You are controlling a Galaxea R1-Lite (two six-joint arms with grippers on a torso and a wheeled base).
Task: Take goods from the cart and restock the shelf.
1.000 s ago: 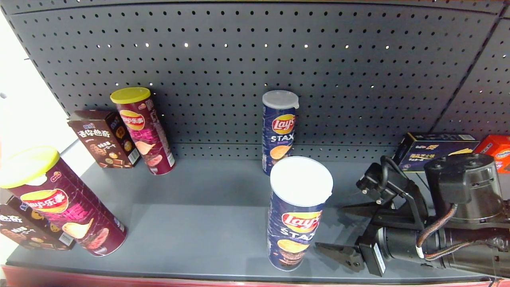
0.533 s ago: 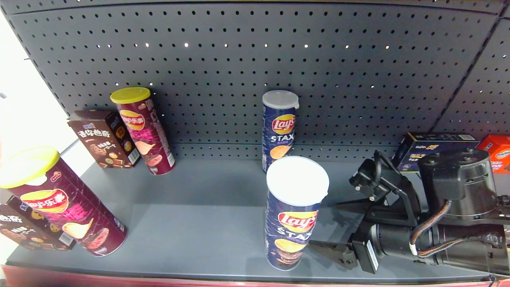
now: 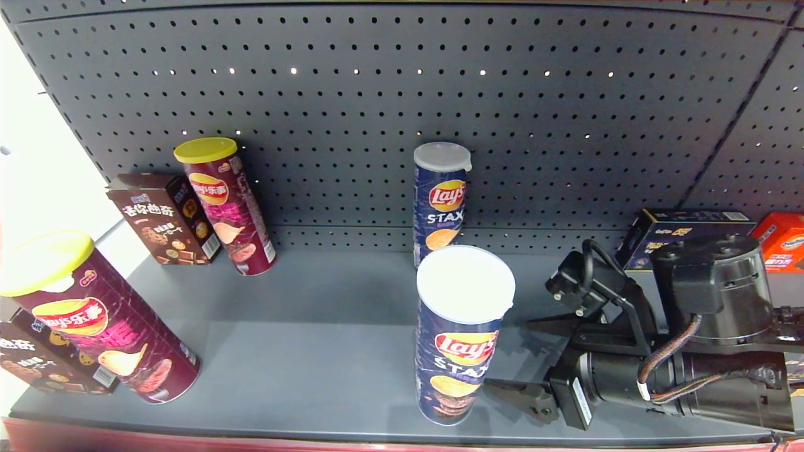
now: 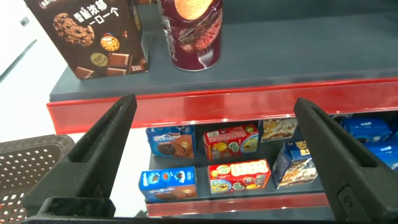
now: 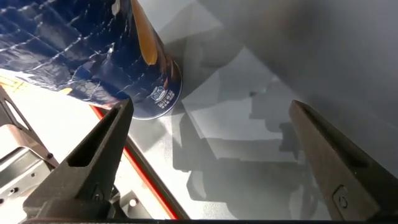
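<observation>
Right gripper (image 3: 510, 356) lies low over the grey shelf (image 3: 301, 351) near its front edge, jaws spread wide and holding nothing; the front blue can (image 3: 463, 339) stands upright just beside its fingertips rather than between them, and in the right wrist view the can's base sits just outside one finger (image 5: 93, 162), too close to say whether they touch. Left gripper (image 4: 212, 106) is just as wide and empty, hanging before the red front lip (image 4: 261, 106) of the shelf, with small boxes (image 4: 230, 158) on a lower level seen through its gap and a dark mesh basket (image 4: 28, 158) off to one side. A second blue can (image 3: 441, 201) stands at the pegboard (image 3: 402, 94), right behind the front one. Two maroon cans with yellow lids stand at the left, one at the back (image 3: 225, 204) and one near the front (image 3: 94, 320); the near cookie box (image 3: 38, 367) is half hidden behind that can and cut by the frame, while the far cookie box (image 3: 164, 216) is partly hidden behind the back maroon can. The right arm covers part of a dark blue box (image 3: 684, 235), and an orange box (image 3: 782, 238) is cut off at the edge
</observation>
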